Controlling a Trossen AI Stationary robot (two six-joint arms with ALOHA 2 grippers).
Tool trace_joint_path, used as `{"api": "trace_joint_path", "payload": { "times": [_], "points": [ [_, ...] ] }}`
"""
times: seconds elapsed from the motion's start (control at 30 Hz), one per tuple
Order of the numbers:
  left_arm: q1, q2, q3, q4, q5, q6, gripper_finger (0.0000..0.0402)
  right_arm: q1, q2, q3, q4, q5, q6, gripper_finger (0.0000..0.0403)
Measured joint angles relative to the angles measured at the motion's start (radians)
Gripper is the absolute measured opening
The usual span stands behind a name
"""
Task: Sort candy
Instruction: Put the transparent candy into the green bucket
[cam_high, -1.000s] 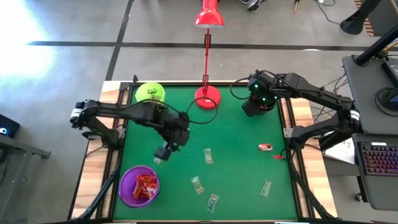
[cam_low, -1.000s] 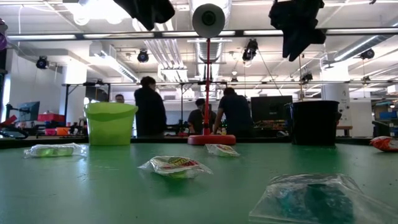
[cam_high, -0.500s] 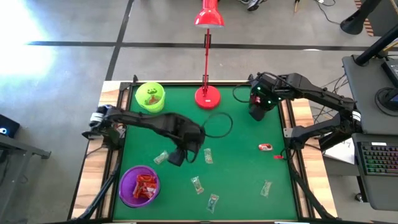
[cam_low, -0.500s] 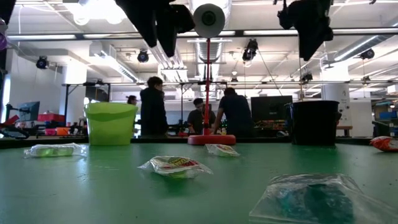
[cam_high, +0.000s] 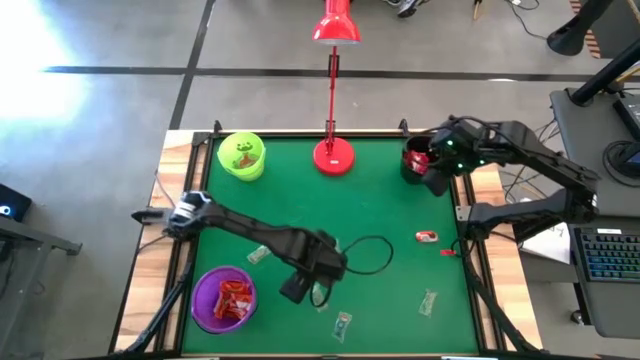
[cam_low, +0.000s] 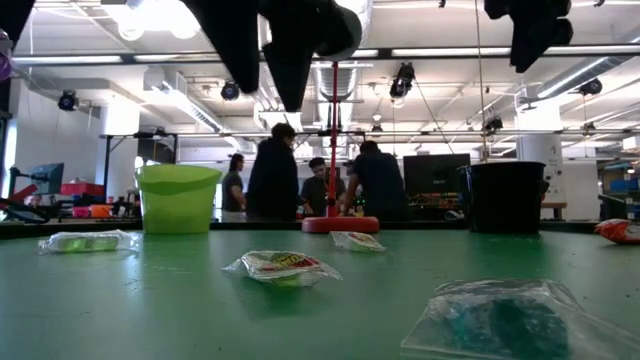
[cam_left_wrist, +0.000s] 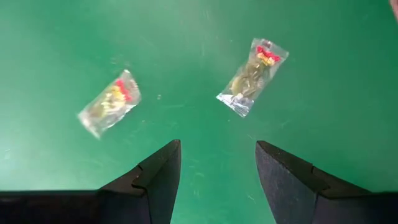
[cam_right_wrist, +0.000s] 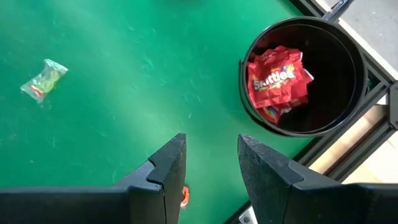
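Note:
Several small wrapped candies lie flat on the green table: one (cam_high: 258, 255) left of my left arm, others (cam_high: 318, 297) (cam_high: 343, 322) by the near edge, one (cam_high: 428, 302) at the right, and a red one (cam_high: 427, 237). My left gripper (cam_high: 297, 290) hangs open, pointing down, above two clear greenish candies (cam_left_wrist: 109, 103) (cam_left_wrist: 252, 76), touching neither. My right gripper (cam_right_wrist: 211, 168) stands open, with nothing between its fingers, high beside the black cup (cam_right_wrist: 305, 74), which holds red packs (cam_right_wrist: 277, 81). The purple cup (cam_high: 224, 298) holds red candy.
A lime-green cup (cam_high: 241, 156) stands at the far left and a red desk lamp's base (cam_high: 333, 157) at the far middle. A black cable (cam_high: 370, 255) loops in the air by my left arm. People stand in the room behind (cam_low: 275, 180).
My left gripper has swung from left of the table's middle toward the right and near edge and has come down, ending over the candies near the purple cup. My right gripper has drawn back toward the table's right edge, leaving the black cup uncovered from above.

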Motion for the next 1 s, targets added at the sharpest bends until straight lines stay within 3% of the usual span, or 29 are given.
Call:
{"api": "trace_joint_path", "payload": {
  "times": [0.2,0.6,1.0],
  "points": [
    [-0.028,0.083,0.021,-0.002,0.053,0.008,0.019,0.0,-0.022,0.0,-0.002,0.0,0.008,0.0137],
    [-0.06,0.239,0.166,0.015,0.054,0.07,0.019,0.0,-0.012,0.0,-0.005,0.0,-0.001,0.0137],
    [-0.084,0.259,0.124,0.035,0.136,0.08,0.019,0.0,-0.033,-0.001,-0.014,-0.001,0.008,0.0137]
  ]
}}
